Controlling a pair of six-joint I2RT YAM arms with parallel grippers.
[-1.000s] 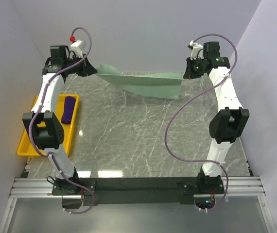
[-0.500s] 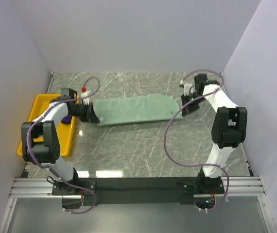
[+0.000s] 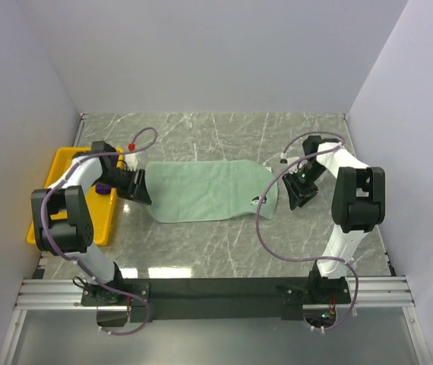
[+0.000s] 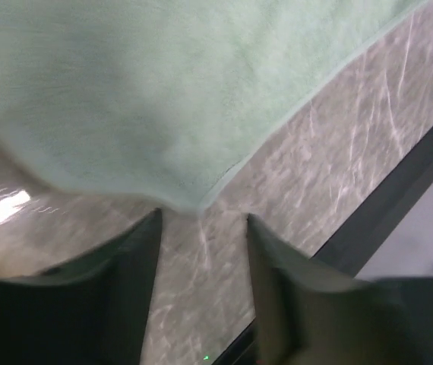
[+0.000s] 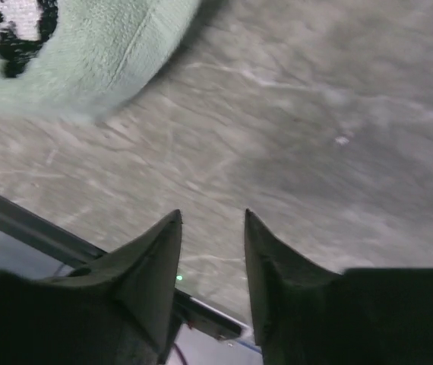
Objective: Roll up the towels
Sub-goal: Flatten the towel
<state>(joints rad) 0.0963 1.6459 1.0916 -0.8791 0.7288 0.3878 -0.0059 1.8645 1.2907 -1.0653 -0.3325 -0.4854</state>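
1. Mint towel [image 3: 213, 190] lies spread flat on the table [image 3: 224, 243], long axis left-right, between the two grippers.
2. Its right end is rumpled, with the corner turned over. The right wrist view shows a white label [image 5: 7, 23] with black print there.
3. Left gripper [image 3: 139, 186] is low at the towel's left end, angled toward it.
4. Left wrist view: the fingers [image 4: 129, 289] stand partly apart with only bare table in the gap. The towel edge sits just past the tips, not pinched. Nothing held.
5. Right gripper [image 3: 301, 190] is low, just beside the towel's right end and off the cloth.
6. Right wrist view: the fingers [image 5: 152, 281] are partly apart over bare marble, with the towel up and to the left of the tips, clear of them. Nothing held.
7. Purple towel [image 3: 104, 188] is in the yellow tray [image 3: 57, 201] at the table's left edge, mostly hidden by the left arm. Can't tell whether it is rolled.
8. Both wrist views are blurred, so fine cloth detail is not readable.
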